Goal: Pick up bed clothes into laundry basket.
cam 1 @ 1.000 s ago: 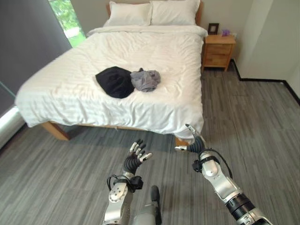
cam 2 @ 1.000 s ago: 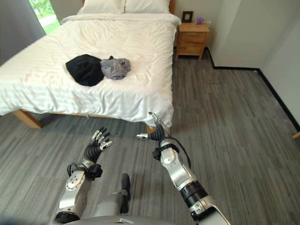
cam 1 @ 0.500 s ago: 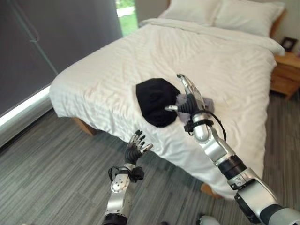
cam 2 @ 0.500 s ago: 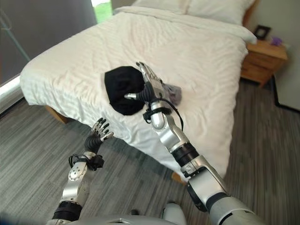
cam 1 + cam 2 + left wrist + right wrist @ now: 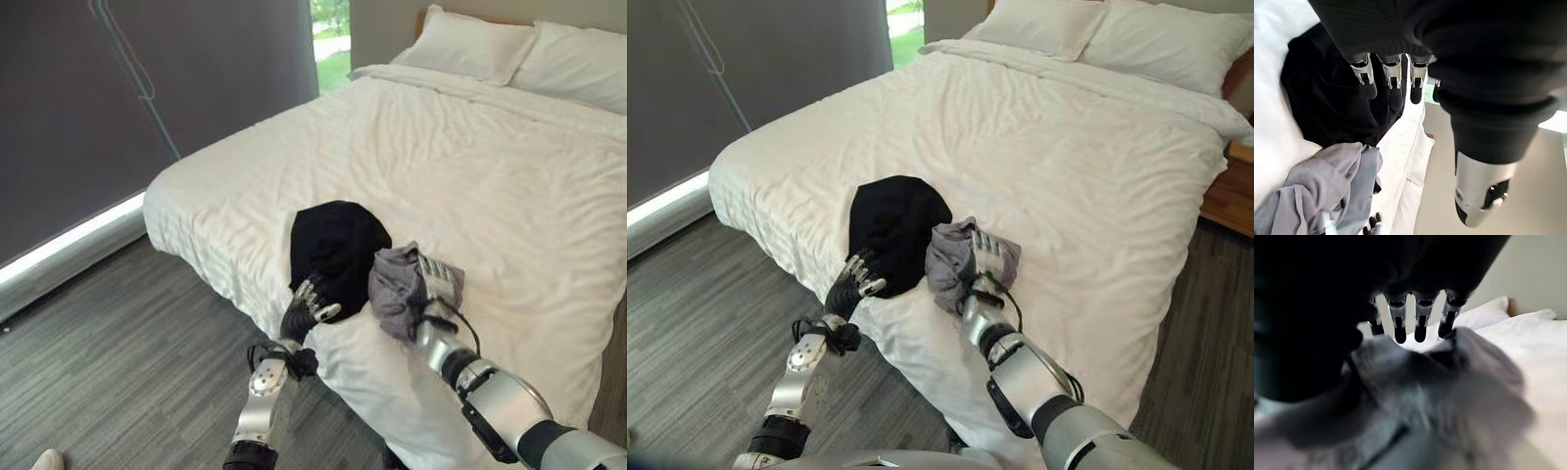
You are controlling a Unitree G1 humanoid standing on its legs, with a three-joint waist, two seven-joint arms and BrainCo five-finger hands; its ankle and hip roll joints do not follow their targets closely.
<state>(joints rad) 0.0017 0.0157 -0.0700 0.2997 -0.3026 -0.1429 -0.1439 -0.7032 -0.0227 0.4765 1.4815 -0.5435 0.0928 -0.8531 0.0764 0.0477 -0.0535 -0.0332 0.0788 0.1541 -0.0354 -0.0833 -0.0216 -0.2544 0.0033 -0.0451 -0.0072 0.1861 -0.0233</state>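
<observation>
Right robot hand (image 5: 986, 257) reached grey garment (image 5: 394, 286).

White bed (image 5: 490, 147) (two pillows (image 5: 475, 49)), grey plank floor (image 5: 118, 333).

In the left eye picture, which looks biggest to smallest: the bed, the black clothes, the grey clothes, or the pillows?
1. White bed
2. Pillows, though they sit farthest away, so they may really be bigger than they look
3. Black garment
4. Grey garment, partly hidden by the right hand

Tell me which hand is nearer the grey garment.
Right. The right hand rests on the grey garment; the left hand sits beside it, at the black garment's near edge.
</observation>
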